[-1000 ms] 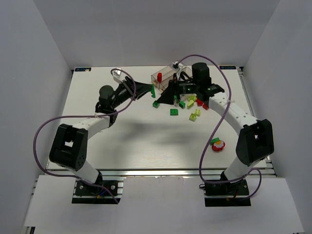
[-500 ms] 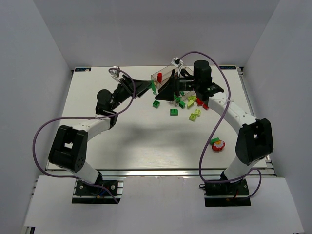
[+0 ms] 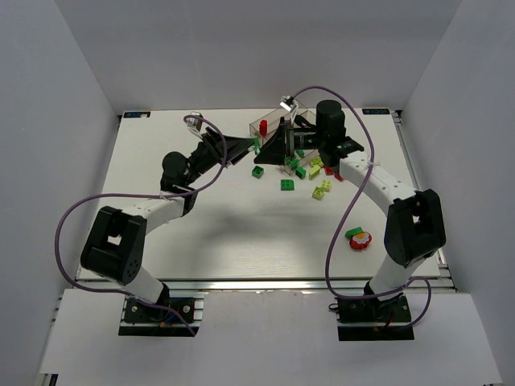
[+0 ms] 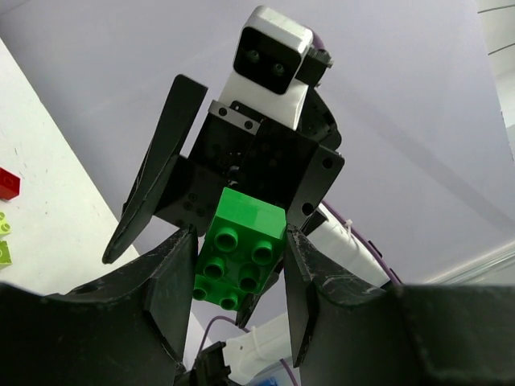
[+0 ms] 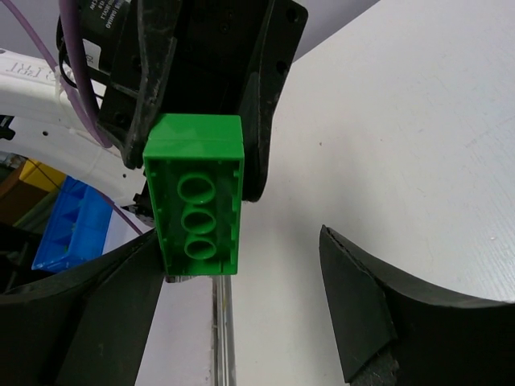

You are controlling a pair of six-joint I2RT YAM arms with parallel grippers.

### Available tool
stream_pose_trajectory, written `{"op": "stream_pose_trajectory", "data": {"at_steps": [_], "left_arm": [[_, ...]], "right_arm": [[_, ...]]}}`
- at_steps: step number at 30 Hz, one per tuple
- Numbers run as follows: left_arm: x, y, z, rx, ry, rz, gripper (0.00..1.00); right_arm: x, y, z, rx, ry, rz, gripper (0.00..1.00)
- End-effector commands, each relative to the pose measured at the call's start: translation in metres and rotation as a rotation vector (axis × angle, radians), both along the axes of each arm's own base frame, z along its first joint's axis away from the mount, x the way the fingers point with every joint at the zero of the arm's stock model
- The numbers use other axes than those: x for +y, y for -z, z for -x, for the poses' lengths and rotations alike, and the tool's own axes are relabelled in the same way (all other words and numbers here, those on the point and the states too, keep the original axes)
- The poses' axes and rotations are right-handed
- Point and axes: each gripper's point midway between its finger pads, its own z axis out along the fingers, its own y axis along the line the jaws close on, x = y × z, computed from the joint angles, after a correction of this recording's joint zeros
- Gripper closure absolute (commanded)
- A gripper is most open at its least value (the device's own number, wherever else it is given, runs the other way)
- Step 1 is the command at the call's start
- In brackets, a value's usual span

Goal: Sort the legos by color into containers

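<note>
The left claw is clamped on a green brick and holds it up off the bench, at the far middle, just beside the left end of the tray. The right claw faces it with jaws spread wide. One finger is close by the brick, the other well apart, and it grips nothing.

In the last second the left arm has risen a little with its brick. Meanwhile the right claw has stayed high over the bench, facing it. To me that looks like a handover, or a try at pulling stuck bricks apart, so this green one is not sorted yet.

The tray sits in the far part of the bench. One red brick stands in its left end, though I cannot tell which compartment, and the arms hide the rest. Loose legos in green, lime and red lie just near of the right claw. Another green piece lies well apart, near right.
</note>
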Motion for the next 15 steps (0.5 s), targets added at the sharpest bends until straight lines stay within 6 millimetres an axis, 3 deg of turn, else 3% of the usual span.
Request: {"op": "stream_pose_trajectory", "data": {"at_steps": [1, 9, 11, 15], "left_arm": [[0.0002, -0.0131, 0.0137, -0.050, 0.020, 0.016, 1.00], [0.0014, -0.0078, 0.0150, -0.040, 0.014, 0.013, 1.00], [0.0013, -0.0077, 0.0152, -0.040, 0.015, 0.013, 1.00], [0.0009, -0.0091, 0.0147, -0.045, 0.017, 0.014, 1.00]], "right_arm": [[0.0048, -0.0193, -0.0019, -0.060, -0.017, -0.047, 0.21], [0.0071, -0.0221, 0.0013, -0.068, -0.033, -0.055, 0.35], [0.0066, -0.0201, 0.0035, -0.065, -0.043, -0.055, 0.42], [0.0061, -0.0183, 0.0074, -0.055, -0.054, -0.056, 0.66]]}}
